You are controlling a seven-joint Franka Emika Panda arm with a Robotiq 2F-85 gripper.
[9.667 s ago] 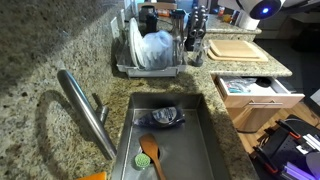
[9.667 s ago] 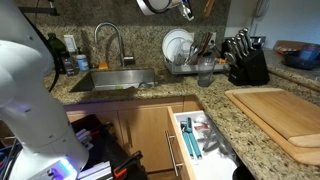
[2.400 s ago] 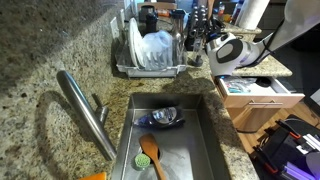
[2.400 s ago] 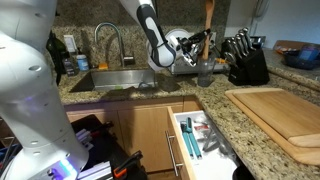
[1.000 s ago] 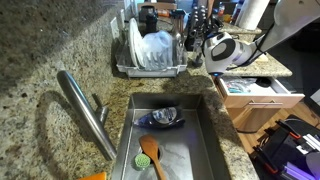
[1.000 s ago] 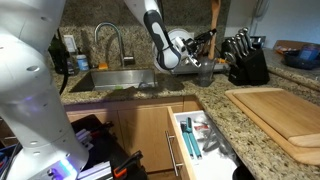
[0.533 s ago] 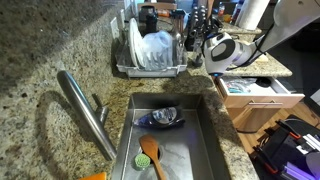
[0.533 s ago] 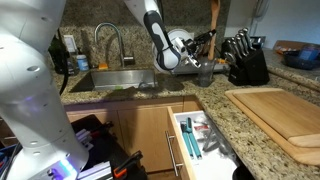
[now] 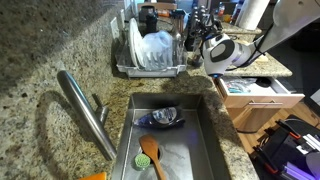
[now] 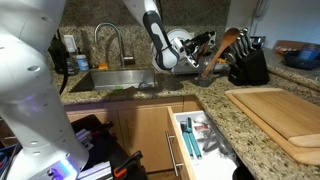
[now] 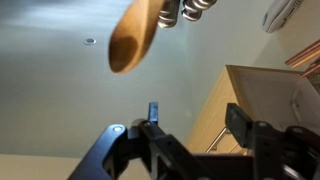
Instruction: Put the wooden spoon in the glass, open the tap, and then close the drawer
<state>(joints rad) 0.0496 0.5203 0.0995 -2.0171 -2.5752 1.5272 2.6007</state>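
Just above the glass (image 10: 205, 72): gripper (image 11: 176, 122), fingers spread fairly wide in the wrist view, gripping nothing. Rising out of the glass and leaning away from the gripper toward the knife block (image 10: 246, 62): wooden spoon (image 10: 224, 48), bowl uppermost, handle end apparently down inside the glass, though too small to confirm. Visible from the wrist too, as a blurred oval bowl beyond the parted fingers. Well apart from the glass, along the counter at the sink (image 9: 205, 130): tap (image 9: 85, 112), long steel spout reaching over the basin, lever at its side. Below the glass, in the cabinet front: drawer (image 10: 215, 150), pulled out, pale interior exposed with utensils inside. Far from the glass, down in the sink: second wooden utensil (image 9: 150, 150), lying just beside a green utensil (image 9: 143, 160).
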